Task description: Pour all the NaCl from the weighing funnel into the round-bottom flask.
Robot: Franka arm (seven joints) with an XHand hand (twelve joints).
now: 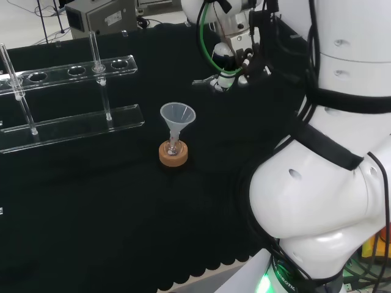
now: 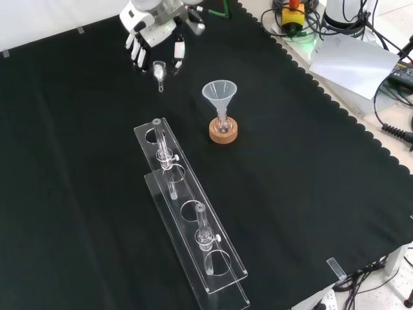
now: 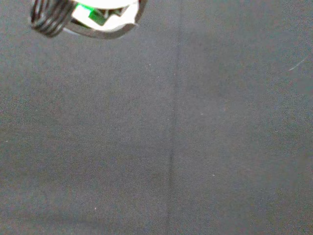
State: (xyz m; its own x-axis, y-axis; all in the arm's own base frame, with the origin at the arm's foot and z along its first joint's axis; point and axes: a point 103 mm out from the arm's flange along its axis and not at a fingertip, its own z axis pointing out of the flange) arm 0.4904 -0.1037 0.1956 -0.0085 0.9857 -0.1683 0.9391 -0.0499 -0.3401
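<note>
Head view: hand [image 1: 227,72] sits right of and beyond the funnel [image 1: 177,116], which stands in a flask on a cork ring [image 1: 173,153]. Front view: fingers [image 2: 177,57] curl around the weighing funnel [image 2: 159,71], held above the surface [image 2: 310,168], up-left of the funnel; a clear rack [image 2: 190,213] stands nearer. Wrist view: black cloth [image 3: 195,147] lies below.

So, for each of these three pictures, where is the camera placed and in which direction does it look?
Head view: behind and above the arm's base, looking over the white arm links at the cloth.
Front view: opposite the arm, looking down; the hand enters from the top, holding a weighing funnel.
Wrist view: at the wrist, looking down on bare black cloth.
Head and front views share the funnel on its cork ring and the clear rack.
</note>
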